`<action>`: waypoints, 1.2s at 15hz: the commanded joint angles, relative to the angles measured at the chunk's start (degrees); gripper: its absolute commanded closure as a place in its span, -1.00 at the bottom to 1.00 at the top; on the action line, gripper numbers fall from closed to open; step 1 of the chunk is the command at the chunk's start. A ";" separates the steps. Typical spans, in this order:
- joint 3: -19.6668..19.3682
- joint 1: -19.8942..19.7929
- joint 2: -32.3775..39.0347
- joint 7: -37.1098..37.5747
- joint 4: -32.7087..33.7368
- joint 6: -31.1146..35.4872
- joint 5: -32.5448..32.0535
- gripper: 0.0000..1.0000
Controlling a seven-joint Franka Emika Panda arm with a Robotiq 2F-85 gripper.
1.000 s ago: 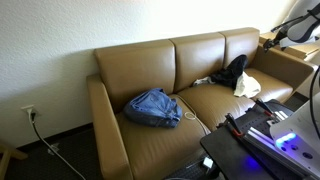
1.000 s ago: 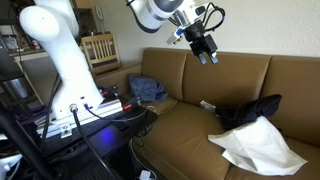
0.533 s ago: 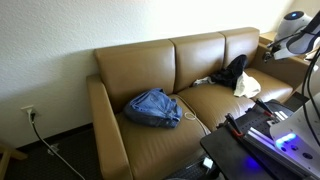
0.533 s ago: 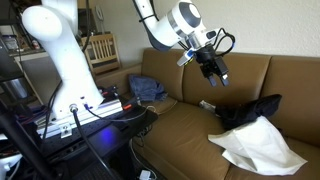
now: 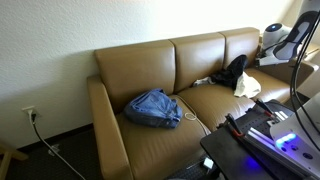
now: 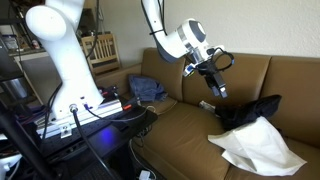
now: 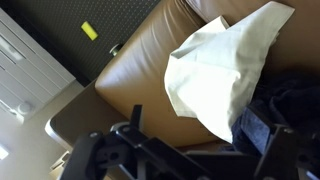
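Gripper (image 6: 218,91) hovers with fingers spread wide, holding nothing, just above the black garment (image 6: 252,110) on the couch's (image 6: 170,125) end seat. White cloth (image 6: 258,148) lies beside the black garment. Both look soft, light and limp (likely to drape), so pinch a raised fold.

No writing, label or number can be read anywhere (the yellow strip (image 7: 89,31) looks blank).
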 commanded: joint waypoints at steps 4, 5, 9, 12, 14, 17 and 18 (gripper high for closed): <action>-1.76 2.13 1.35 1.93 -0.01 1.25 -4.17 -1.00; -2.46 3.59 4.31 5.98 2.25 2.80 -6.38 -1.00; 1.67 0.10 15.94 8.60 11.61 5.62 -3.36 -1.00; 6.96 -3.94 24.44 6.51 20.17 1.78 4.82 -1.00; 7.14 -3.66 31.16 2.91 27.18 0.86 14.81 -1.00; 2.24 0.63 40.43 2.50 37.01 2.03 28.16 -1.00; 1.34 2.08 43.02 1.53 39.58 1.22 32.95 -1.00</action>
